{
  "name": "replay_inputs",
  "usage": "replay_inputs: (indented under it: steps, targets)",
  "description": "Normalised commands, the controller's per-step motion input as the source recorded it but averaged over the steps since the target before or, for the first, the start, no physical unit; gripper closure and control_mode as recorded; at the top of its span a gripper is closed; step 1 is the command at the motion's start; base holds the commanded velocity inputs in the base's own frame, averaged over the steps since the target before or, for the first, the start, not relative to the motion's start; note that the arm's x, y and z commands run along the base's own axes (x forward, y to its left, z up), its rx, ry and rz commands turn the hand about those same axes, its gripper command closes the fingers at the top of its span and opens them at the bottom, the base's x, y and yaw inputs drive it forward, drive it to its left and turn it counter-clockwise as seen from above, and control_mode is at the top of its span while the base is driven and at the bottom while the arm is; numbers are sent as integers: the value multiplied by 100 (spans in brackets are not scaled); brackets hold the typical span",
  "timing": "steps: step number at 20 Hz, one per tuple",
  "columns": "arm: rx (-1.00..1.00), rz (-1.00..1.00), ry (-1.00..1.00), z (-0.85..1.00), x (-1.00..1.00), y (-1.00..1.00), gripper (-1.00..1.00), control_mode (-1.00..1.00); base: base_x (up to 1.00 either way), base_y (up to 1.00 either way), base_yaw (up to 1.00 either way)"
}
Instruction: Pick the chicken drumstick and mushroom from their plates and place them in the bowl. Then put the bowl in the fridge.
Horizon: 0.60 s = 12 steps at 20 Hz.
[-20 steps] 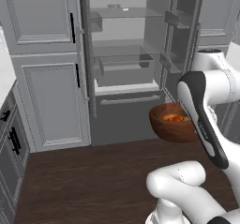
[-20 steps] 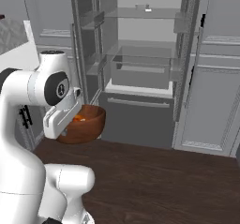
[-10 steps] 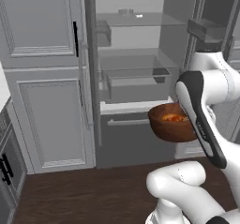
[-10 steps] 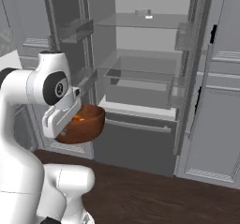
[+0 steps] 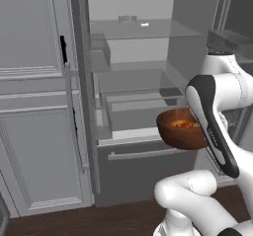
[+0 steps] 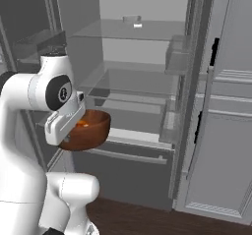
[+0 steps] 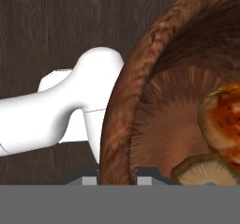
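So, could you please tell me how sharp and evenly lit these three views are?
Left base view: soft, slightly blurred edges, flat even light on the fridge, no glare. Right base view: the same softness, the bowl dim underneath. Hand view: crisp wood grain on the bowl rim, the drumstick and mushroom cropped at the frame edge.

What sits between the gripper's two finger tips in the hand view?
The rim of the bowl passes between the finger tips of the gripper, seen in the hand view.
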Motion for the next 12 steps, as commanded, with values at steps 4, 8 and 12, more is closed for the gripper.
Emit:
replay_inputs:
  steps: [4,8,12]
  targets:
    - [0,0,0,0,0,0,100,100,96,0,-14]
    - [0,0,0,0,0,0,100,100,96,0,-10]
    - [0,0,0,0,0,0,100,100,72,15,-12]
